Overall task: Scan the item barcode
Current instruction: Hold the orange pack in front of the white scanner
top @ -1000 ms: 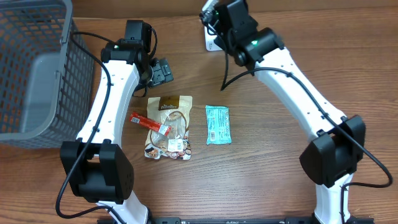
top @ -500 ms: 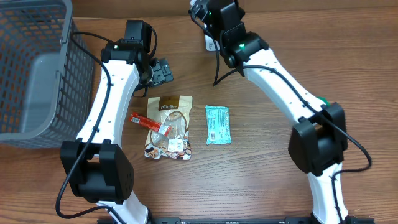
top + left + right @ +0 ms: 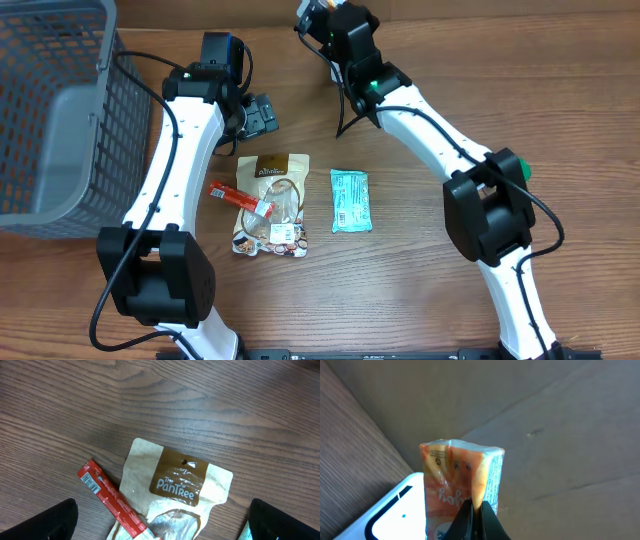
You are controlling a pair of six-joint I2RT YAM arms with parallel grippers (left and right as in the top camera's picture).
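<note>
Right gripper (image 3: 475, 511) was clamped on the orange packet (image 3: 451, 477). The fingers were pinched together on its lower edge, and the packet stood upright in the wrist view. The packet was held up off the desk (image 3: 560, 90) at the far edge, a bit right of middle. Small print showed near its top, but I couldn't make out a barcode.

A white device (image 3: 395, 512) with a dark mark sat on the desk just below and left of the packet in the wrist view. Couldn't tell whether the packet touched it.

Left gripper (image 3: 262, 115) had its jaws wide apart and held nothing. It hung over the desk left of middle, just beyond the far end of the brown pouch (image 3: 175, 492).

The pouch lay flat mid-desk with "Pantree" printed on its brown label. A red stick pack (image 3: 112, 502) lay diagonally across the pouch's left side. Its outer end, with a striped code, was on bare wood.

A teal packet (image 3: 350, 200) lay flat just right of the pouch, not touching it, with a white label near its near end.

A grey mesh basket (image 3: 50, 110) sat at the desk's far-left corner, well apart from the packets.
</note>
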